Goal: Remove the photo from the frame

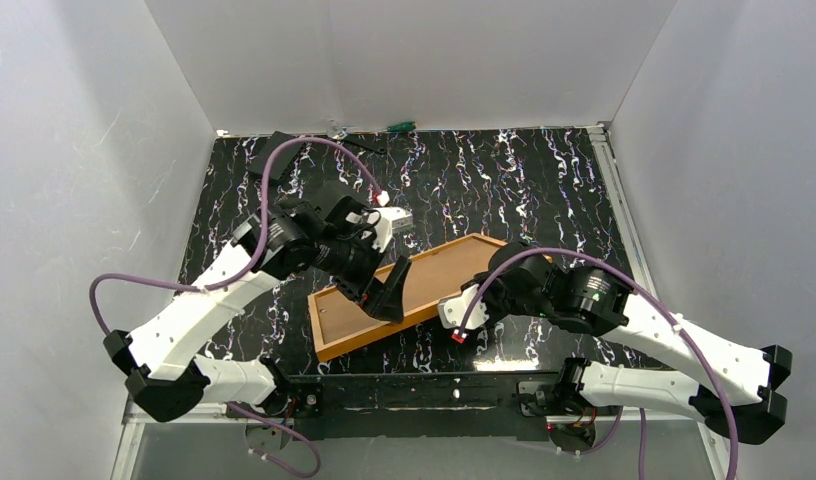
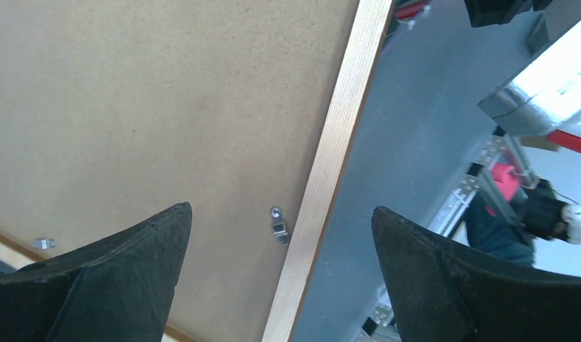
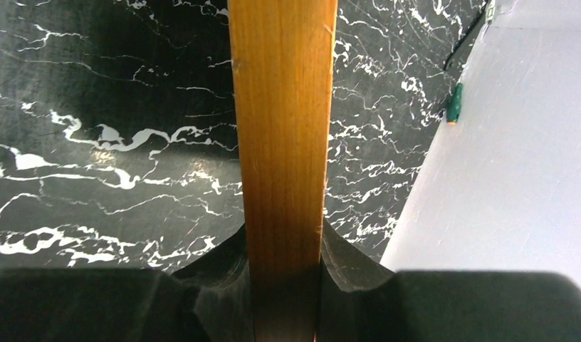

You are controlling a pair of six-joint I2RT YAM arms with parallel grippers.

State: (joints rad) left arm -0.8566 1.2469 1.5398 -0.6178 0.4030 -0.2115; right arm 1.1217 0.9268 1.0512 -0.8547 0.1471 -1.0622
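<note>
While the frame (image 1: 384, 335) is held tilted, back-up, above the middle of the surface (image 1: 544, 180), running roughly 8 to 2 o'clock, the right end effector (image 3: 284, 263) is clamped on the rail at the frame's 4 o'clock side, wood filling the gap between its fingers. The left end effector (image 2: 280, 208) hangs over the photo (image 1: 439, 270), jaws wide apart, gripping nothing. The photo's brown board is seated in the frame, metal clip (image 2: 278, 225) beside the pale rail. A green object (image 1: 402, 126) lies at 12 o'clock, by the far wall.
</note>
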